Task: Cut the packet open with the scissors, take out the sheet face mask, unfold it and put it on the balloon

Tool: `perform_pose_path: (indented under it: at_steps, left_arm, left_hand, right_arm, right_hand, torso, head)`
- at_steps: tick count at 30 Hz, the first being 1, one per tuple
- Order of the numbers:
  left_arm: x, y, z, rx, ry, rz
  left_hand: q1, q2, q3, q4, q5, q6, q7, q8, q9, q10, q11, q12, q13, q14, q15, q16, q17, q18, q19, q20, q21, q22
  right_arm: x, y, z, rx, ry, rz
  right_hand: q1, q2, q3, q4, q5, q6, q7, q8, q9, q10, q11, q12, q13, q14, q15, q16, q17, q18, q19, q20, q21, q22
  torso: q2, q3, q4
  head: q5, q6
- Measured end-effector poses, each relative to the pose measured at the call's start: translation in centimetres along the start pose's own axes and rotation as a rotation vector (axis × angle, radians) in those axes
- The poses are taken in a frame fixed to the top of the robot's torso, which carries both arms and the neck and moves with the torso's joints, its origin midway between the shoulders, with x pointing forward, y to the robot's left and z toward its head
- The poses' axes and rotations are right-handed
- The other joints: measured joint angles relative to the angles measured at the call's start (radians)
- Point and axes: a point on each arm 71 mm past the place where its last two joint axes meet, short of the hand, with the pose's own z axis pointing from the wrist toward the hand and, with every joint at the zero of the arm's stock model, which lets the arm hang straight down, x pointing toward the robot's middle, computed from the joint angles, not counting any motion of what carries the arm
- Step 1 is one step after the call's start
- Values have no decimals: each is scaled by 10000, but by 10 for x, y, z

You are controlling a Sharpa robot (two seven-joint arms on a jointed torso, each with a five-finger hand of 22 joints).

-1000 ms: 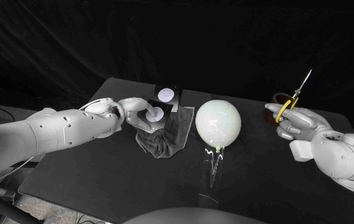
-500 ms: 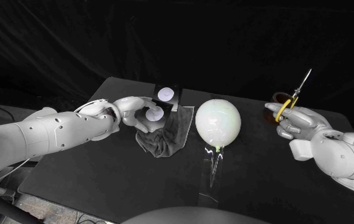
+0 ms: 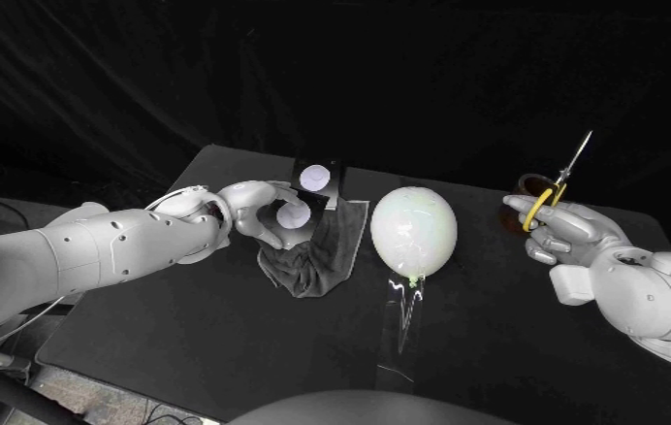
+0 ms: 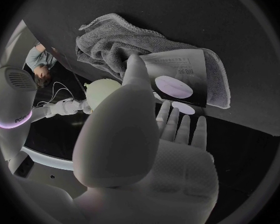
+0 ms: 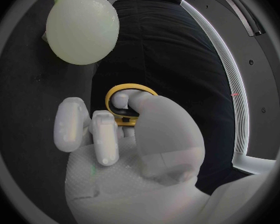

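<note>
the packet [image 3: 313,180] looks not yet cut: left hand [image 3: 270,219] is open around it, right hand [image 3: 566,238] has fingers closed on the scissors [image 3: 554,192], and the mask and balloon [image 3: 414,232] steps are left.

Left arm [image 3: 112,245]: white rounded shell; thin white cable [image 3: 171,196] near left hand [image 3: 269,215]. Right arm [image 3: 632,294]: white shell. Right hand [image 3: 566,233], left hand: silver.
</note>
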Motion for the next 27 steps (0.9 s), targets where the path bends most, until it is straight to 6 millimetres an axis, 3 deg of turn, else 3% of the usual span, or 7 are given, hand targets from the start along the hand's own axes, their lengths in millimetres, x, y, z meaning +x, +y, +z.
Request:
perform_pose_path:
  at_steps: [17, 24, 27]
  left_arm:
    - [9, 4, 4, -291, 378, 51]
    - [9, 5, 4, -338, 445, 48]
    - [10, 5, 4, -356, 466, 51]
  left_hand:
    - [34, -34, 0, 2, 0, -76, 76, 0, -10, -27, 45, 1, 1, 328, -27, 51, 99, -3, 36, -36, 41, 9]
    - [-1, 0, 0, 2, 0, 79, 225, 0, 41, 168, 238, 1, 19, 560, -83, 136, 163, -4, 72, -72, 76, 20]
    - [113, 117, 189, 22, -15, 472, 370, 125, 173, 607, 377, 80, 65, 1061, -19, 301, 293, -9, 307, -121, 156, 63]
  right_arm:
    - [0, 0, 0, -1, 2, -10]
    - [0, 0, 0, -2, 2, -16]
    - [0, 0, 0, -1, 7, -18]
  right_hand:
    - [0, 0, 0, 0, 8, -14, 15, 25, -8, 0, 0, 0, -50, 14, 14, -3, -2, -1, -1, 1, -1, -7]
    - [-71, -14, 0, 0, 28, -15, 16, 25, -8, 0, 0, 0, -53, 15, 15, -5, -9, -1, -1, 1, -1, -7]
    - [-79, 0, -1, 0, 28, -15, 16, 25, -8, 0, 0, 0, -54, 15, 15, -7, -8, -1, -1, 1, -1, -5]
  torso:
    - [3, -6, 14]
    - [4, -6, 23]
    - [3, -6, 24]
  head:
    - [-80, -74]
    - [-81, -112]
    - [-77, -118]
